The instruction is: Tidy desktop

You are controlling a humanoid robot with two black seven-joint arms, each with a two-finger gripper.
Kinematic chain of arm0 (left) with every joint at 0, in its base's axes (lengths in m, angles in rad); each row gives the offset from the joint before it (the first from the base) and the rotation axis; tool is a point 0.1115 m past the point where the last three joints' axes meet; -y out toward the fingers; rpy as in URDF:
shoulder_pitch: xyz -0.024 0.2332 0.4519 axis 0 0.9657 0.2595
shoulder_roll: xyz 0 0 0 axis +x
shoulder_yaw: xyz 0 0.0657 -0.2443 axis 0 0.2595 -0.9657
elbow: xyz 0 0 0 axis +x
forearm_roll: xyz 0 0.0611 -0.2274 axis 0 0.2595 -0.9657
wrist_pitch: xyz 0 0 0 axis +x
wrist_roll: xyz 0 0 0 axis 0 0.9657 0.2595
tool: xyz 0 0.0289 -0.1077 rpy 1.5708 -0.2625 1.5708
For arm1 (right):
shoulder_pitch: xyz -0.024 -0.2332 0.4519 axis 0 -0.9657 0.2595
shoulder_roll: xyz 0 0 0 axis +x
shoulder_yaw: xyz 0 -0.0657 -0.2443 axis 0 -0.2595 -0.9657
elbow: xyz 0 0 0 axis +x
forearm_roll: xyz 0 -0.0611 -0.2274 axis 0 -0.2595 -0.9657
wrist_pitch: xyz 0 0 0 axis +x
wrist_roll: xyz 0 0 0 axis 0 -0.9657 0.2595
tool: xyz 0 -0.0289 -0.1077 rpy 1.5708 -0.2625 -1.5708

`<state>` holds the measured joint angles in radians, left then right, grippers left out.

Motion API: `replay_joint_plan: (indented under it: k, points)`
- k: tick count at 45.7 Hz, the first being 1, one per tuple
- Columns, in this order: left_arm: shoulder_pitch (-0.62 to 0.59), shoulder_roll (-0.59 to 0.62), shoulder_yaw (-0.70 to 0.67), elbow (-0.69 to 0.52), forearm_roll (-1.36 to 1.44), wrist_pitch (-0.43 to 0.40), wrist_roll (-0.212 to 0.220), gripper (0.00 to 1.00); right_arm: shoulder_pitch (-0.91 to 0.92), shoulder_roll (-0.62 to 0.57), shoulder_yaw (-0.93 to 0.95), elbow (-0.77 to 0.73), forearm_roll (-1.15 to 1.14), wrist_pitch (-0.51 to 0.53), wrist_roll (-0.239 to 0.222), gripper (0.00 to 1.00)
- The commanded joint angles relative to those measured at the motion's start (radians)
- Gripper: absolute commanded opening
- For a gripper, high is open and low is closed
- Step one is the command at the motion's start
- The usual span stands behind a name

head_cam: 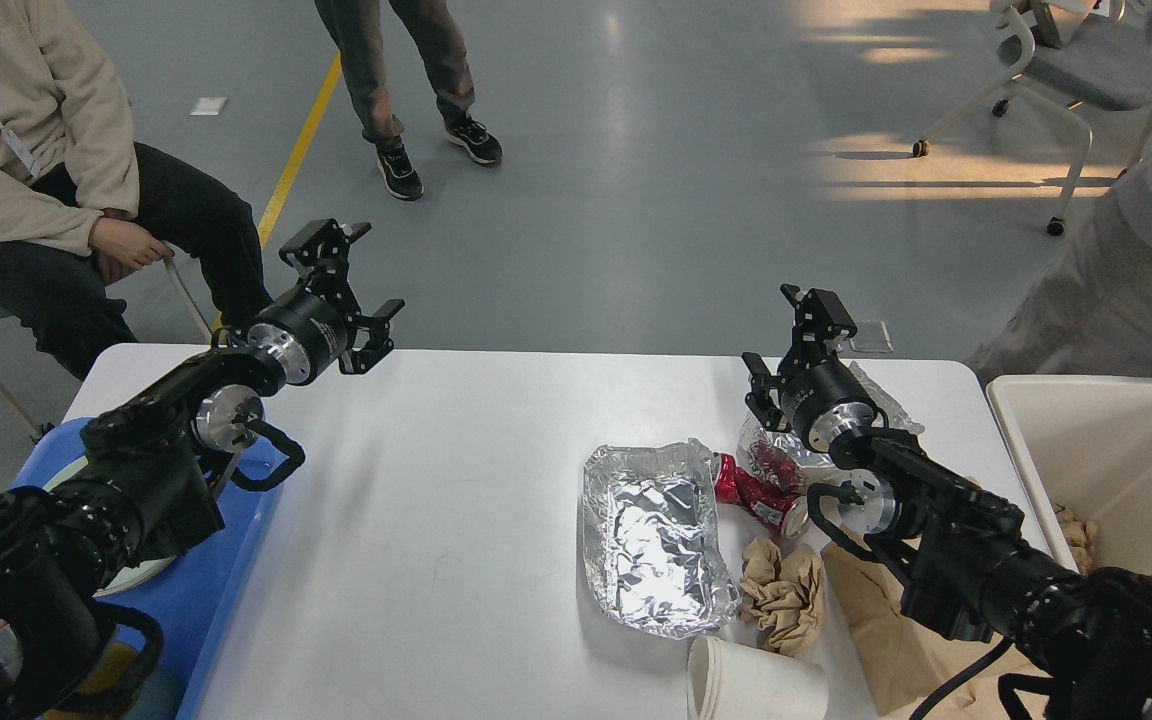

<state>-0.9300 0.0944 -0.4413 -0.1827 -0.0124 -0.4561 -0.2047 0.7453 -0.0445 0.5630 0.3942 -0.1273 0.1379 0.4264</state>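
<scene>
I count one desktop [436, 520]; on it one crumpled foil tray [654, 535]; one crushed red can [754, 497]; one clear plastic bag [786, 455] with red inside; one wad of brown paper [784, 592]; one flat brown paper bag [886, 640]; one stack of white paper cups [754, 685] lying on its side; one blue tray [206, 590] at the left; one cream bin [1126, 465] at the right; three people around the far side; one wheeled chair [1056, 70].

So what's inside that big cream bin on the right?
In the bin, only a bit of crumpled brown paper shows against its near left wall. The rest of the bottom is hidden by the robot's right arm and the picture's edge.
</scene>
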Motion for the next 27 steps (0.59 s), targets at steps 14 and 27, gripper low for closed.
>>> replay_joint_plan:
  k: [14, 27]
  points:
    - [0.048, 0.002, -0.014, -0.003, -0.003, -0.056, -0.169, 0.96, 0.000, 0.000, 0.000, 0.000, 0.000, 0.000, 0.000, 1.00]
    - [0.111, 0.001, -0.017, -0.003, 0.000, -0.079, -0.669, 0.96, 0.000, 0.000, 0.000, 0.000, 0.000, -0.001, 0.000, 1.00]
